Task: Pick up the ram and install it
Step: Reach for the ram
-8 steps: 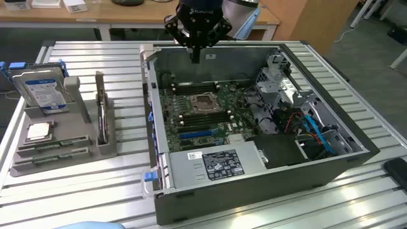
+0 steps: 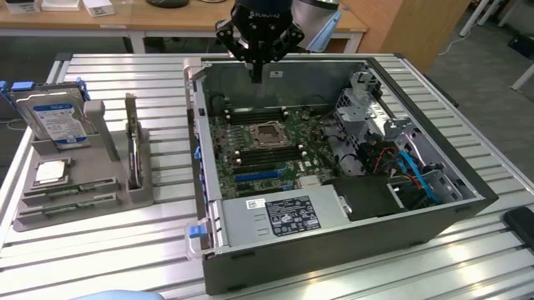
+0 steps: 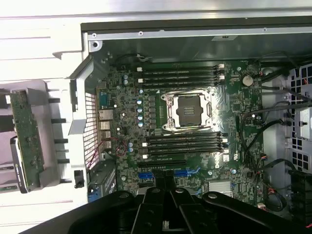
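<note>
Two rams lie flat in the front slots of a grey holder (image 2: 137, 194) at the exterior view's left: one ram (image 2: 71, 187) and a second ram (image 2: 65, 209) just in front of it. My gripper (image 2: 257, 76) hangs over the inside of the open computer case (image 2: 351, 250), well away from the holder. Its fingers are shut with nothing between them. In the wrist view the gripper (image 3: 163, 184) points down at the motherboard (image 3: 243, 122). Black memory slots (image 3: 180, 75) run on both sides of the processor socket (image 3: 189, 109).
In the holder stand a hard drive (image 2: 59, 119), a tall expansion card (image 2: 131, 140) and a square silver processor (image 2: 52, 172). A green board (image 3: 24, 141) stands in the holder in the wrist view. The case holds a power supply (image 2: 284, 215) and cables (image 2: 413, 175).
</note>
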`<state>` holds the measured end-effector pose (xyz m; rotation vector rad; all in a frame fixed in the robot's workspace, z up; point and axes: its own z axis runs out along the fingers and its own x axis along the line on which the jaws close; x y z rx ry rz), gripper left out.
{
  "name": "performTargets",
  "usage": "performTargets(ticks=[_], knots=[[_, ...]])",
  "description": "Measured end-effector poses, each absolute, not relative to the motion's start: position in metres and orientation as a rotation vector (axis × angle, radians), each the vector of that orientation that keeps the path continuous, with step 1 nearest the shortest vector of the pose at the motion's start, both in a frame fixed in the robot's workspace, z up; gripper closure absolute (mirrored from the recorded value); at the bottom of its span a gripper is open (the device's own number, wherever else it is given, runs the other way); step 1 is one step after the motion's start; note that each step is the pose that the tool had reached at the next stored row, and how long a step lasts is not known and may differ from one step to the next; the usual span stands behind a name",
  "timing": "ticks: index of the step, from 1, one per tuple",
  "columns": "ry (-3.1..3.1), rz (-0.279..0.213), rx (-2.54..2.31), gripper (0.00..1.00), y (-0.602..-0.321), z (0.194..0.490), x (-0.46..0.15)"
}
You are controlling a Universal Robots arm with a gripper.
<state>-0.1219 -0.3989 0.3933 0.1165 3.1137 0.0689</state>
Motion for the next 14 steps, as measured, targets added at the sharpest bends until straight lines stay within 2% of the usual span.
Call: performTargets(ticks=[14], knots=[[3.113, 0.069, 0.116, 0.90, -0.399, 0.393, -0.136]])
